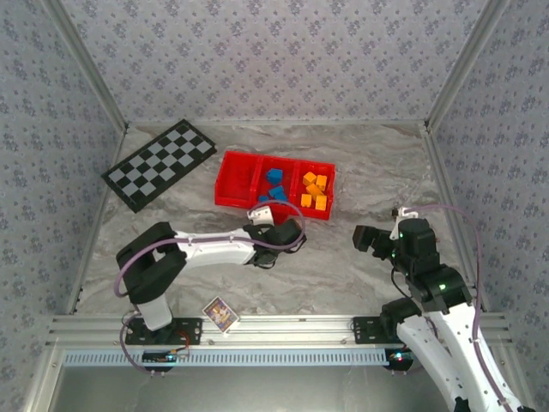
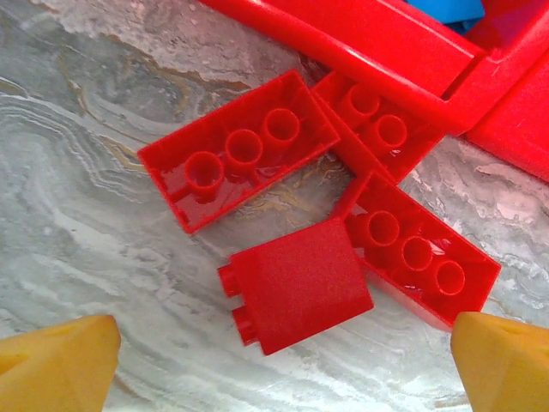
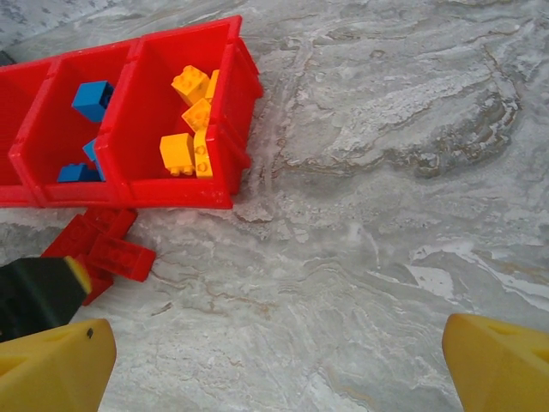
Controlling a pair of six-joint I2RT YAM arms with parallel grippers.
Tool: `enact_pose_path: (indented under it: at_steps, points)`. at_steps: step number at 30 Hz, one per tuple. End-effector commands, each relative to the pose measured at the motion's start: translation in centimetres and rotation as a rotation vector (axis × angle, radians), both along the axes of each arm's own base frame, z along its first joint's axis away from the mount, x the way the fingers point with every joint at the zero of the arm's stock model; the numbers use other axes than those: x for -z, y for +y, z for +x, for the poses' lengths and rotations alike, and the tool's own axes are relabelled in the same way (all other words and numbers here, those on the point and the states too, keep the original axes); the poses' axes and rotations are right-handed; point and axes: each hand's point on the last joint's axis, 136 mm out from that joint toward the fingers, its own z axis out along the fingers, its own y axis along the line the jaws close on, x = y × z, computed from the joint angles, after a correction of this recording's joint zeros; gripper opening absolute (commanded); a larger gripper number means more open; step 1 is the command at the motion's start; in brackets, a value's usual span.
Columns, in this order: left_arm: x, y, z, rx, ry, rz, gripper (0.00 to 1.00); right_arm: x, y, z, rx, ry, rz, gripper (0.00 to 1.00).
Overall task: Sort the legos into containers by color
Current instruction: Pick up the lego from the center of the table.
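Close to the left arm's base, a small card (image 1: 220, 313) lies flat on the counter (image 1: 343, 275). It has a colourful picture on it, but it is too small to read. The counter is smooth and looks like grey and white stone with swirly lines.

A bit further out, the right gripper (image 1: 371, 238) is over bare counter, well apart from the tray. Its yellow fingers (image 3: 502, 365) stand wide apart and it has hold of nothing.

The left gripper (image 1: 270, 215) is at the near side of the tray. Its yellow fingers (image 2: 56, 365) are spread wide too, and it has hold of nothing. Right by it, four red legos (image 2: 296, 283) lie in a little bunch on the counter, just beside the tray's near wall. They are shiny plastic. Three lie upside down and show the round tubes inside. One shows a flat, grainy face, with two studs poking out at its edge. One of the upside-down ones lies right against the tray.

The tray (image 1: 230, 199) is bright red plastic, shallow, with three boxy parts side by side. The blue legos (image 1: 274, 184) sit in the middle part. The orange-yellow legos (image 1: 315, 190) sit in the right part.

Furthest away, a black-and-white checkered board (image 1: 159, 163) lies flat at a slant near the far left corner. The walls (image 1: 274, 51) have paper with a small flowery pattern.
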Motion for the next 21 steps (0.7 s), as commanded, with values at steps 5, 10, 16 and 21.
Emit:
enact_pose_path:
  at_steps: [5, 10, 16, 21]
  points:
    - [-0.7, -0.1, 1.3, -0.078, -0.038, 0.057, 0.88, -0.3, 0.0, -0.2, 0.003, -0.022, -0.004, 1.0]
    - [0.1, 0.5, 1.5, -0.092, -0.024, 0.099, 0.8, -0.2, 0.2, -0.2, -0.006, -0.019, -0.005, 1.0]
    - [1.2, 0.9, 1.6, -0.084, -0.001, 0.124, 0.71, -0.2, 0.4, -0.2, -0.012, -0.019, -0.004, 1.0]
    - [1.9, 1.4, 1.9, -0.064, 0.038, 0.167, 0.64, -0.2, 0.3, -0.2, -0.012, -0.02, -0.005, 1.0]
